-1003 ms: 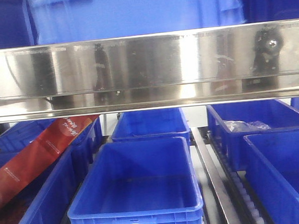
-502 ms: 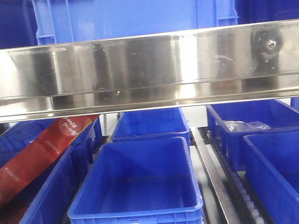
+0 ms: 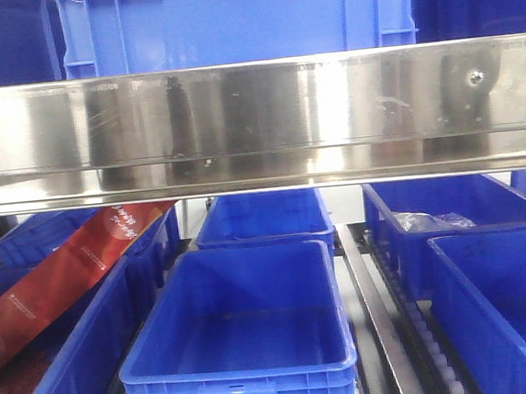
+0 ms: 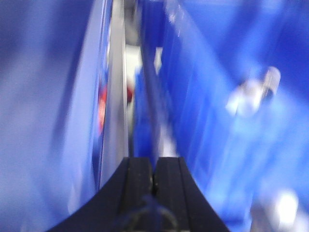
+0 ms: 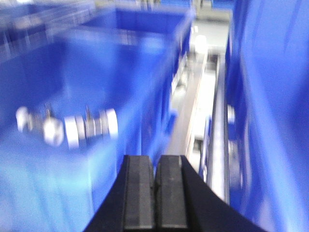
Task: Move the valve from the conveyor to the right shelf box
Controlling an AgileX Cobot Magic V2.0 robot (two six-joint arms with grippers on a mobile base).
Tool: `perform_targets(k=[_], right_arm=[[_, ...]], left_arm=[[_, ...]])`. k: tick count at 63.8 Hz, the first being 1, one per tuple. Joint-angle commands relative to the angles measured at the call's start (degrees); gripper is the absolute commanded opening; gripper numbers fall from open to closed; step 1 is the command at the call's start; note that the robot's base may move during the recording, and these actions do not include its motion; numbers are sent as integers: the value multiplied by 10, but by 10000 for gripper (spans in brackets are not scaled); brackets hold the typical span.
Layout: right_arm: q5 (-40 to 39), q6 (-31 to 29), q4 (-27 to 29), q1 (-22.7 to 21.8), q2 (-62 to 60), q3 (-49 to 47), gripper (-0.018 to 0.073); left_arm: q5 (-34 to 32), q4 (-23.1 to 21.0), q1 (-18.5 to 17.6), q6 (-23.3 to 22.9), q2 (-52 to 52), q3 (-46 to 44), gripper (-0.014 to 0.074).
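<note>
The conveyor is out of view. In the front view I face a shelf rack with blue boxes; the right-hand boxes (image 3: 507,300) sit on the lower level. Neither gripper shows there. In the right wrist view my right gripper (image 5: 154,164) is shut and empty, and blurred silvery metal parts (image 5: 67,126) lie in a blue box (image 5: 120,58) to its left. In the left wrist view my left gripper (image 4: 154,166) is shut and empty, and a blurred pale metal object (image 4: 253,92) lies in a blue box at the right.
A shiny steel shelf beam (image 3: 257,124) crosses the front view, with a blue box (image 3: 238,19) above it. Below stand a middle blue box (image 3: 242,328), a left box holding a red carton (image 3: 62,270), and a back right box with a plastic bag (image 3: 431,221). Roller rails (image 3: 376,325) run between boxes.
The dark reflection at the right of the steel beam has gone. The box above the beam has come into sharp view. The boxes below have not moved.
</note>
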Motion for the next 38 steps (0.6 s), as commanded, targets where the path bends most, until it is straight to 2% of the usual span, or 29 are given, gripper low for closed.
perform_targets(k=[1,10,17,26,38], right_arm=[[-69,0,-2,-3,-54,97,-154],[-166,0,-2,-3,-146,268,-154],[-230,0,-2,-3,-208,370,-154],[-293,0,-10,-3,-286,479,-154],[-312,0,-13,-3,-349,537,-154]], left_arm=[[-55,-3,2,6,-64,88,-111],[-176,-3,2,6,-174,264,-111],[-254,-3,2,6,-239,366,-111],[-315,-3,2,6,-312,469,-111],[-346,-3,2,6,-362,531,-111]])
